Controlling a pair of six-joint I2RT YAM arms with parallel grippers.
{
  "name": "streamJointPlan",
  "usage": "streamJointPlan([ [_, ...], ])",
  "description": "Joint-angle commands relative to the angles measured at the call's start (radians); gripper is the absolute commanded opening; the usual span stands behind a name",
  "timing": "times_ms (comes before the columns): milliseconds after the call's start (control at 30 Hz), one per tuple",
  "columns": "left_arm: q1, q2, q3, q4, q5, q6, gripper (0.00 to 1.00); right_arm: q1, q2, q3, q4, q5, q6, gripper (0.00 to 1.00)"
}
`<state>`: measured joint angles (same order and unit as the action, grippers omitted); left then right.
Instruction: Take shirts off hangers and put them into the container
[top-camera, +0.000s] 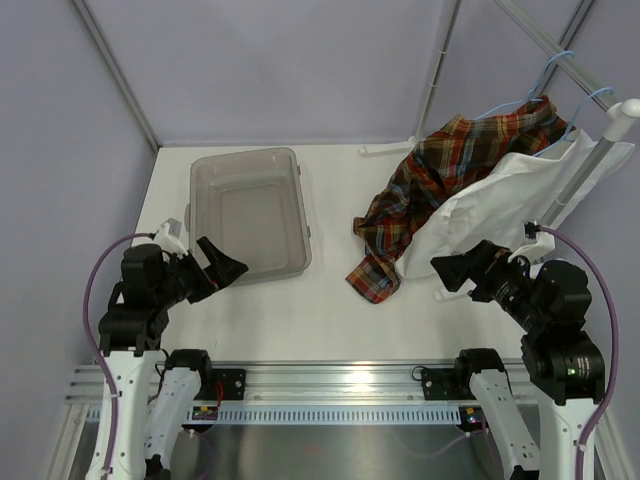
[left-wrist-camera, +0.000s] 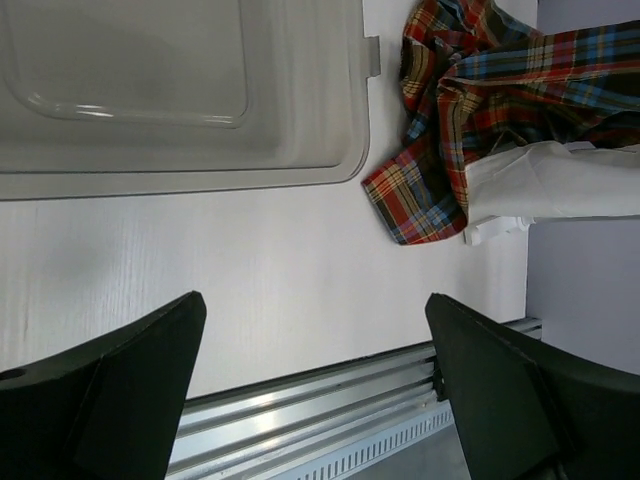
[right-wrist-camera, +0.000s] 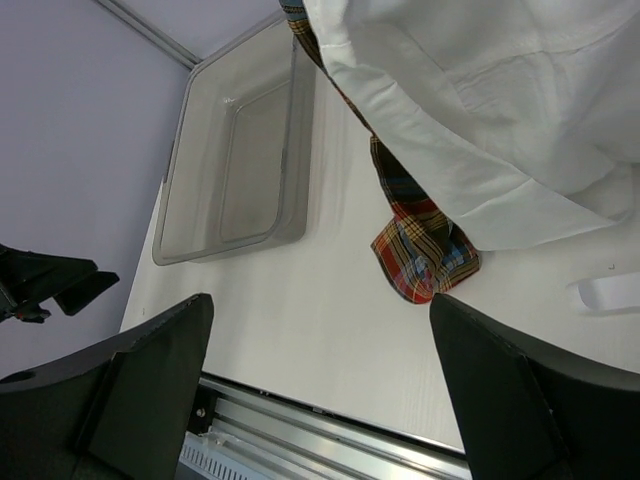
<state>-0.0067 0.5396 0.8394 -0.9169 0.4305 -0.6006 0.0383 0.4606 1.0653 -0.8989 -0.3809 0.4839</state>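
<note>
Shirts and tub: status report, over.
Left gripper and right gripper open, empty. Plaid shirt and white shirt on hangers, trailing onto table. Tub empty. Nothing between shirts and tub.

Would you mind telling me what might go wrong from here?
The white shirt lies over the plaid shirt, so pulling one may drag the other. The hangers only hook over the rack, so a tug might bring one along. The container sits far left of them, so trailing fabric could miss its rim.
</note>
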Motion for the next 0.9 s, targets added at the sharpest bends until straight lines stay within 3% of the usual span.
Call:
streamJointPlan([
  [0, 0.002, 0.043, 0.062, 0.148, 0.068, 0.004, 0.99, -0.003, 0.021, 0.068, -0.017, 0.042, -0.030, 1.00],
  [67, 0.002, 0.081, 0.101, 0.121, 0.034, 0.012, 0.99, -0.003, 0.010, 0.088, -0.018, 0.069, -0.067, 0.99],
  [200, 0.002, 0.175, 0.052, 0.191, 0.123, -0.005, 0.99, -0.003, -0.020, 0.081, 0.002, 0.105, -0.084, 0.99],
  [267, 0.004, 0.187, -0.017, 0.341, 0.272, -0.048, 0.99, -0.003, -0.028, 0.076, 0.002, 0.111, -0.096, 0.99],
  [333, -0.001, 0.163, -0.086, 0.435, 0.313, -0.062, 0.99, -0.003, -0.033, 0.073, -0.003, 0.108, -0.102, 0.99],
  [567, -0.001, 0.057, -0.082, 0.440, 0.255, -0.045, 0.99, -0.002, -0.051, 0.064, -0.031, 0.109, -0.074, 1.00],
  [767, -0.004, 0.068, -0.143, 0.736, 0.441, -0.171, 0.99, -0.003, -0.072, 0.127, -0.074, 0.200, -0.082, 0.99],
  [867, -0.096, 0.135, -0.015, 0.583, 0.280, -0.003, 0.99, -0.003, -0.106, 0.133, -0.074, 0.275, -0.065, 1.00],
])
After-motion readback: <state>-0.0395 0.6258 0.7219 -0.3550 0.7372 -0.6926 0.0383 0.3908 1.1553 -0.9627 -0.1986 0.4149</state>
